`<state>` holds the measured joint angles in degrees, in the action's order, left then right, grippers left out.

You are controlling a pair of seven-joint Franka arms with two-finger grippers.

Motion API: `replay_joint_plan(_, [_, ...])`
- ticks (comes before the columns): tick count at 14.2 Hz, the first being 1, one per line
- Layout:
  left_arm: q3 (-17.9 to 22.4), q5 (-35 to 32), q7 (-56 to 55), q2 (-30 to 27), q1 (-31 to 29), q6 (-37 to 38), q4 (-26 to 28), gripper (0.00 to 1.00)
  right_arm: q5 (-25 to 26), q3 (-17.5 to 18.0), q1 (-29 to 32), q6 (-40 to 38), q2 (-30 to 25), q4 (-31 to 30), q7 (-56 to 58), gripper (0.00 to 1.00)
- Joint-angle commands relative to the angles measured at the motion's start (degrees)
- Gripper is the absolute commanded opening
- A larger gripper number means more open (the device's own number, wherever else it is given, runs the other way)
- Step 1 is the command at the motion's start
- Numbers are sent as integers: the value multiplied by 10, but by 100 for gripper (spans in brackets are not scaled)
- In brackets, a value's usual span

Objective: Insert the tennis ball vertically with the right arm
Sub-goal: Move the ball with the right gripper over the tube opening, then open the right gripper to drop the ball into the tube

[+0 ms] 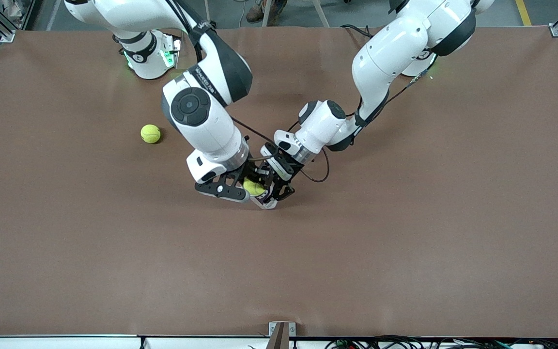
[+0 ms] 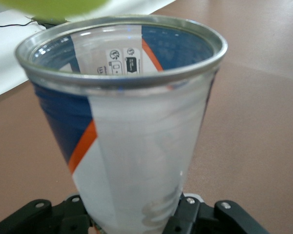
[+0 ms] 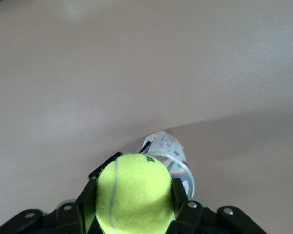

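Observation:
My right gripper (image 1: 254, 189) is shut on a yellow-green tennis ball (image 1: 253, 187), which shows at the bottom middle of the right wrist view (image 3: 133, 192). It hangs just over the open mouth of a clear plastic ball can (image 3: 173, 158) with a blue, white and orange label and a metal rim. My left gripper (image 1: 279, 186) is shut on that can (image 2: 132, 141) and holds it upright at mid-table. The can looks empty inside. In the front view the can is mostly hidden by the two grippers. A blurred edge of the ball (image 2: 53, 6) shows above the rim in the left wrist view.
A second tennis ball (image 1: 150, 134) lies on the brown table (image 1: 405, 232) toward the right arm's end, farther from the front camera than the grippers. Cables loop beside the left wrist.

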<state>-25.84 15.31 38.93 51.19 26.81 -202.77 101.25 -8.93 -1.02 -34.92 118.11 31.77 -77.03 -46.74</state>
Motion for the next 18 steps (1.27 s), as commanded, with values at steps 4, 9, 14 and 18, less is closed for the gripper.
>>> replay_joint_plan(4, [-1, 4, -7, 3, 2, -7, -2, 55, -13, -2, 13, -49, 5, 12, 38, 13])
replay_joint_plan(9, [0, 4, -9, 3, 3, -7, -2, 56, -17, 1, 3, -61, 5, 10, 36, 12])
replay_joint_plan(14, [0, 4, -9, 2, 2, -7, -1, 57, -16, 1, 4, -56, 10, 10, 34, 13])
replay_joint_plan(18, [-1, 5, -10, 1, 2, -7, -1, 65, -14, 1, 5, -53, 19, 14, 32, 29])
